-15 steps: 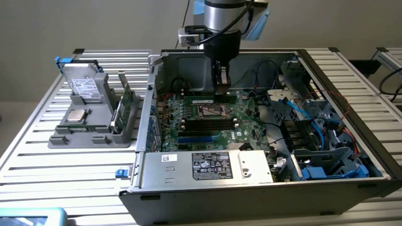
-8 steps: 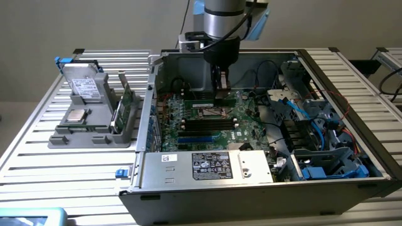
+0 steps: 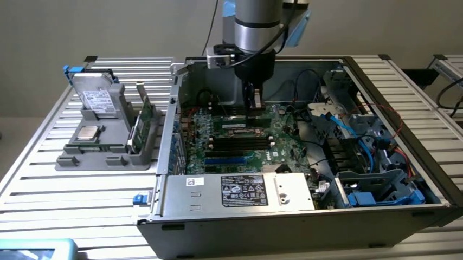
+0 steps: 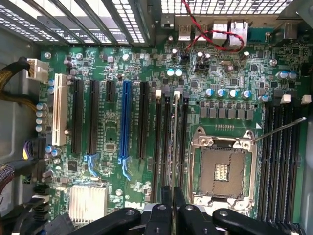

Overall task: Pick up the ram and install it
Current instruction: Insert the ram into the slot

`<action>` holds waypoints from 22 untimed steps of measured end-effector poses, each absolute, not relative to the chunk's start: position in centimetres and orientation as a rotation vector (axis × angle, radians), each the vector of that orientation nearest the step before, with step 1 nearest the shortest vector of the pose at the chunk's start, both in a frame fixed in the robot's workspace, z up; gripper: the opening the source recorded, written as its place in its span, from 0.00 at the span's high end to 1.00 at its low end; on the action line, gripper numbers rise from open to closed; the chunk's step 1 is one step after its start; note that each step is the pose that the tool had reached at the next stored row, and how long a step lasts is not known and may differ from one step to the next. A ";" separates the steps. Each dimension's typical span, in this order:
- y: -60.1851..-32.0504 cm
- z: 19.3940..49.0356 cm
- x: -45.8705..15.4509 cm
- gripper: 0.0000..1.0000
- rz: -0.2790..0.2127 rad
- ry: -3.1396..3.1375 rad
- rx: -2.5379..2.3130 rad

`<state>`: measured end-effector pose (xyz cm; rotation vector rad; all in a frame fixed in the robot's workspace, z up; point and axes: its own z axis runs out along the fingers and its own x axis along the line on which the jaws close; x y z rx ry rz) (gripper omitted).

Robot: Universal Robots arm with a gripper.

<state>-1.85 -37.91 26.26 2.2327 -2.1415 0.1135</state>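
Inside the open computer case (image 3: 289, 230), we see the gripper (image 4: 173, 196) pinched nearly together on the ram (image 4: 175, 132), held edge-on among the black memory slots (image 4: 167, 142) beside the CPU socket (image 4: 222, 169). The pick-up looks done, but we cannot tell whether the ram is seated.

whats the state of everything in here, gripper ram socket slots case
gripper: shut on the ram
ram: held edge-on along the slots beside the CPU socket; seated or not, cannot tell
CPU socket: empty, contacts bare
blue expansion slot: empty
memory slots on the socket's other side: empty
computer case: open, side panel off
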 end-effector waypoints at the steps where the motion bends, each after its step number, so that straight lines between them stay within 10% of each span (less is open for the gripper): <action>1: -37.9 26.1 -1.8 0.87 0.114 -2.138 2.236; 22: -38.6 25.1 -1.8 0.87 0.117 -2.166 2.203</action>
